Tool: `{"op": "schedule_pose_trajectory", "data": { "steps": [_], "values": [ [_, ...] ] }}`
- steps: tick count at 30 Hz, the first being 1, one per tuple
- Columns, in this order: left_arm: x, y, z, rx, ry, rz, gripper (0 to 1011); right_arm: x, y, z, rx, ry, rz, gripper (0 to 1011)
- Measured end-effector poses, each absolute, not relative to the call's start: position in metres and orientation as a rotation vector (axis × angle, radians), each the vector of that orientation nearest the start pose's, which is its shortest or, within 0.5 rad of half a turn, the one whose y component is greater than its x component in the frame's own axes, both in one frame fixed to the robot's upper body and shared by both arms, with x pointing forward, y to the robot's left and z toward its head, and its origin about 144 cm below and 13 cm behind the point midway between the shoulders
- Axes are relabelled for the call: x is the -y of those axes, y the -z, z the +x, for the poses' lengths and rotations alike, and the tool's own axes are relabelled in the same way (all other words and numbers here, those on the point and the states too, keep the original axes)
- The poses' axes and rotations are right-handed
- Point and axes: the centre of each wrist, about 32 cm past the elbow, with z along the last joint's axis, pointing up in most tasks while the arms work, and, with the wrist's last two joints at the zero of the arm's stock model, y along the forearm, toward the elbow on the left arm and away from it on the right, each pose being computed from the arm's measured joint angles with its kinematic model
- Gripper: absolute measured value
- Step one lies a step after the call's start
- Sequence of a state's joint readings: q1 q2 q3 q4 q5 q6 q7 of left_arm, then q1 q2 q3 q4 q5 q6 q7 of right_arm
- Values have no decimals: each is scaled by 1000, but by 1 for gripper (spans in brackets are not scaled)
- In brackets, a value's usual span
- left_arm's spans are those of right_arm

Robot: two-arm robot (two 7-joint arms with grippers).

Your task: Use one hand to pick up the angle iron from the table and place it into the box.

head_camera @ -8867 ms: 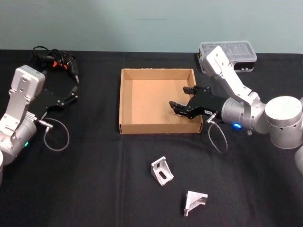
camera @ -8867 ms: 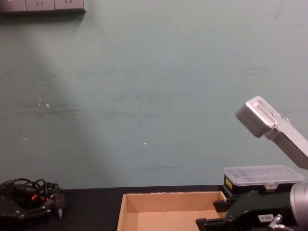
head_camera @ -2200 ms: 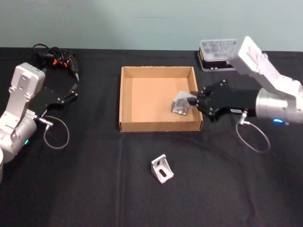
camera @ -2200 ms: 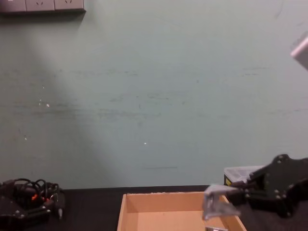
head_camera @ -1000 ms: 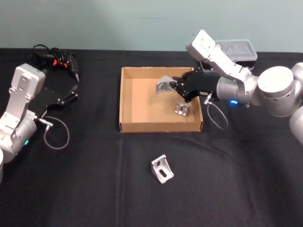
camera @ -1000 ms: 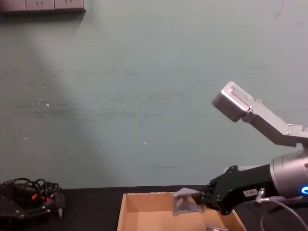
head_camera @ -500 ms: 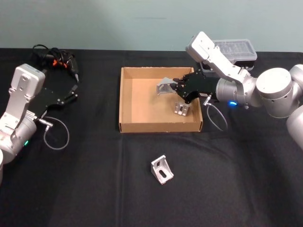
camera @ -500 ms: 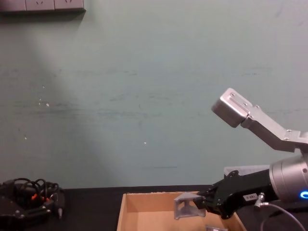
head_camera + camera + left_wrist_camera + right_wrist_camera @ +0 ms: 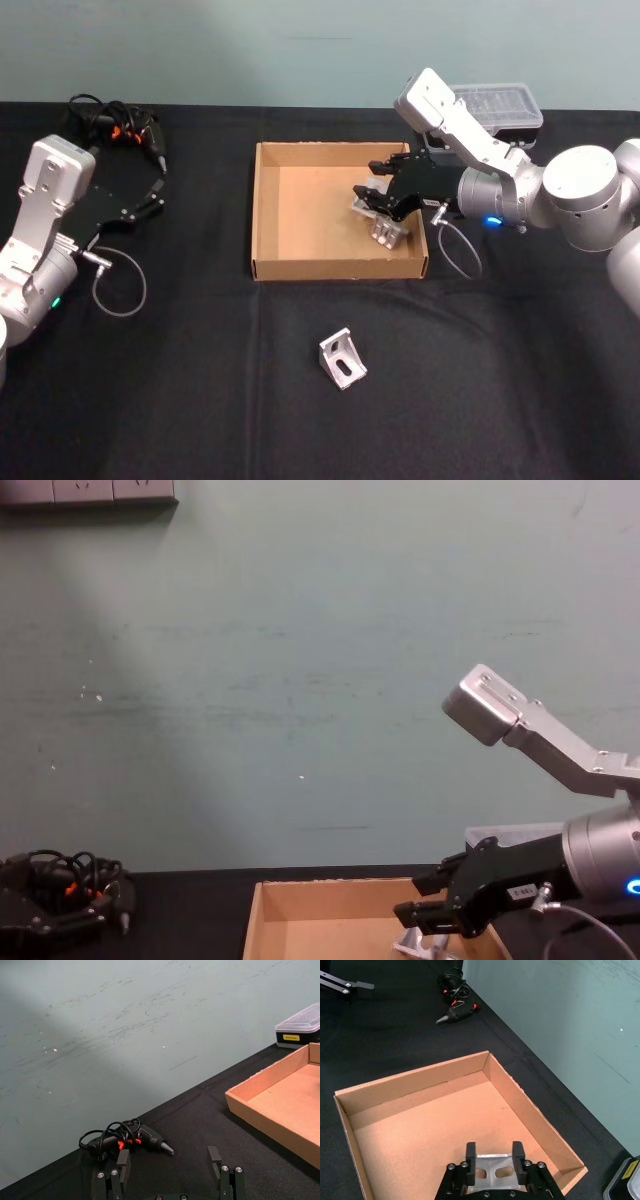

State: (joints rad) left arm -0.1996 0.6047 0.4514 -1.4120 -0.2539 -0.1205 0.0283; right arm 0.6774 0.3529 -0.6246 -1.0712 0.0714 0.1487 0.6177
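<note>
Half a second ago the right gripper [image 9: 376, 181] held an angle iron [image 9: 492, 1167] in the air over the box [image 9: 256, 215]. Now its fingers are spread apart with nothing between them, and the angle iron lies on the box floor directly beneath them, near the right wall. A second angle iron [image 9: 390, 235] lies just beside it in the box; whether the two touch cannot be told. A third angle iron [image 9: 342, 359] sits on the table [image 9: 200, 390], in front of the box and well apart from it.

Writing is scarce. A black case [image 9: 495, 103] with a clear lid stands behind the box's right corner and carries a small yellow label [image 9: 291, 1037], its print too small to read. A white tag on the right gripper's body in the chest view is also unreadable.

The right arm reaches in from the right. Its silver elbow housing is raised above the case, the forearm slopes down to the wrist, and the black gripper extends leftward over the box's right wall. A blue light glows on the wrist.

The left arm rests at the table's left side. The left gripper [image 9: 152, 198] hangs just above the table with its fingers wide apart and holding nothing, near a power tool [image 9: 150, 1137] tangled in a black cable.
</note>
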Motion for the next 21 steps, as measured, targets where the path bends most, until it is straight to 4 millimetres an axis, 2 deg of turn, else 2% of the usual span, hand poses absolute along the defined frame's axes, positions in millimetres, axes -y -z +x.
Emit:
{"op": "schedule_pose_trajectory", "data": {
  "steps": [5,9,10,12,13,19,21],
  "values": [
    [-310,-1140,489,285,-1248,304,1000,227,-1211,611,182,642,-565,609],
    [-310,-1140,489,285,-1248,304,1000,226,-1211,610,181,642,-564,682],
    [-310,-1140,489,285,-1248,304,1000,226,-1211,610,181,642,-563,750],
    [-310,-1140,489,285,-1248,304,1000,226,-1210,610,181,642,-562,786],
    [-310,-1140,489,285,-1248,304,1000,226,-1210,610,181,642,-562,841],
    [-310,-1140,489,285,-1248,304,1000,225,-1210,609,180,643,-556,983],
    [-310,-1140,489,285,-1248,304,1000,224,-1210,608,181,644,-554,1002]
  ]
}}
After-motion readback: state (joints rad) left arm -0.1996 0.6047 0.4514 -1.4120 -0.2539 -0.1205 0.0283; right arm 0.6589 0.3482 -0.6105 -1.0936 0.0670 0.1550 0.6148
